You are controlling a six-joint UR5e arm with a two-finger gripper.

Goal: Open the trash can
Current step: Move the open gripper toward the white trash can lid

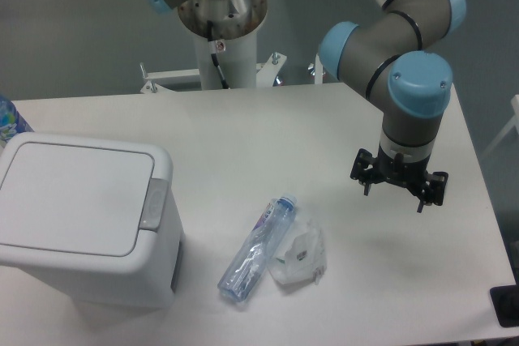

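trash can (81,220) at the table's (324,127) front left corner, lid down, grey latch (153,203) on its right edge. gripper (397,192) near the right edge, well apart, fingers spread. could sweep bottle (256,249) and crumpled wrapper (298,255) lying between; could miss the latch.

A: any readable text in frame?
B: none. bottle (258,249) has a label with a purple patch, too blurred to read.
A: trash can (81,216)?
B: plain white lid, grey latch, no markings visible.
A: the arm?
B: no legible lettering on it. blue printed object at left edge (10,121) is too cropped to read.
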